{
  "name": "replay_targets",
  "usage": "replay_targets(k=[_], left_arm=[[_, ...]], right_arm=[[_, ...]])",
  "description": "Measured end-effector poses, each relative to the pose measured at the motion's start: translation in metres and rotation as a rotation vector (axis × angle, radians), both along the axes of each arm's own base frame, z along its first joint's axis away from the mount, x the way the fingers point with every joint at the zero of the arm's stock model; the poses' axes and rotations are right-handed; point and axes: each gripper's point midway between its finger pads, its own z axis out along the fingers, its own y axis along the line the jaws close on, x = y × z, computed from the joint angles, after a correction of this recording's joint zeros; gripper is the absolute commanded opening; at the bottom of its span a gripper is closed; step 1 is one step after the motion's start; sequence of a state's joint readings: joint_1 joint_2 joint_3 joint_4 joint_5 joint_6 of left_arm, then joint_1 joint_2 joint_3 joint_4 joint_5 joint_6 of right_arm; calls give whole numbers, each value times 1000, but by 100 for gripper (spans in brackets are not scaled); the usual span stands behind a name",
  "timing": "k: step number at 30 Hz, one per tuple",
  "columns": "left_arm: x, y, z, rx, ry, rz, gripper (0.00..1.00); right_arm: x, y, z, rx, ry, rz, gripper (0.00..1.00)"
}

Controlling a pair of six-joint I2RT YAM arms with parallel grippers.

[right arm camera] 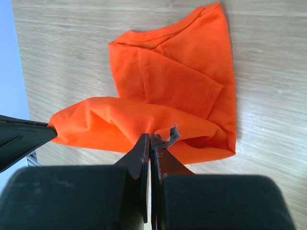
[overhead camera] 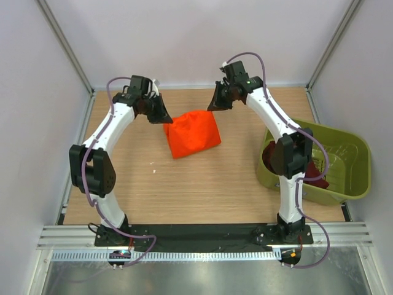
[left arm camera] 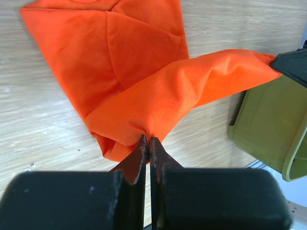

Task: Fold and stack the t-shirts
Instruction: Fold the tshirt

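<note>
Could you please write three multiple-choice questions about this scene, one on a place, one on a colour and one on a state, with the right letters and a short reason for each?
1. Where is the dark red shirt?
A. in the green tub
B. on a chair
C. on a hanger

2. Which colour is the shirt that both grippers hold?
A. blue
B. orange
C. white

3. How is the left gripper?
A. wide open
B. shut on nothing
C. shut on the orange shirt

Answers:
1 A: dark red cloth lies inside the tub.
2 B: the right gripper and the left gripper both pinch orange cloth.
3 C: its jaws are closed on a fold of the shirt.
</note>
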State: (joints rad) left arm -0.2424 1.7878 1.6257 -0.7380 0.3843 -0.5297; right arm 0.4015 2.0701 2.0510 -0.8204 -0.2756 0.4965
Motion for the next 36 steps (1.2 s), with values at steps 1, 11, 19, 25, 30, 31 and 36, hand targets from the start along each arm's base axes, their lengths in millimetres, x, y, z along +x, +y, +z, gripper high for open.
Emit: replay_targets(k=[1,11,19,25,30,31,36], left_arm=[[3,2,-1,3,-1,1,0],[54,30,-44,38,28,80,0],[103,55,-133,60,127,142,0],[115,57,-158,50,141,148,1],[133,56,-152,41,82,155,10],[135,56,-152,39,79,157,13],[139,54,-155,16,83,176,35]], right_arm=[[2,1,-1,0,-2,0,1],[81,32,-42,71,-92,3,1],[120,40,-136,125,-29,-35,1],[130,42,-146,174,-29,-66,1],[137,42,-147,199,-25,-100,2],[138,42,-148,201,-22,-109,4],[140,35,-158,190,6,-152,20]])
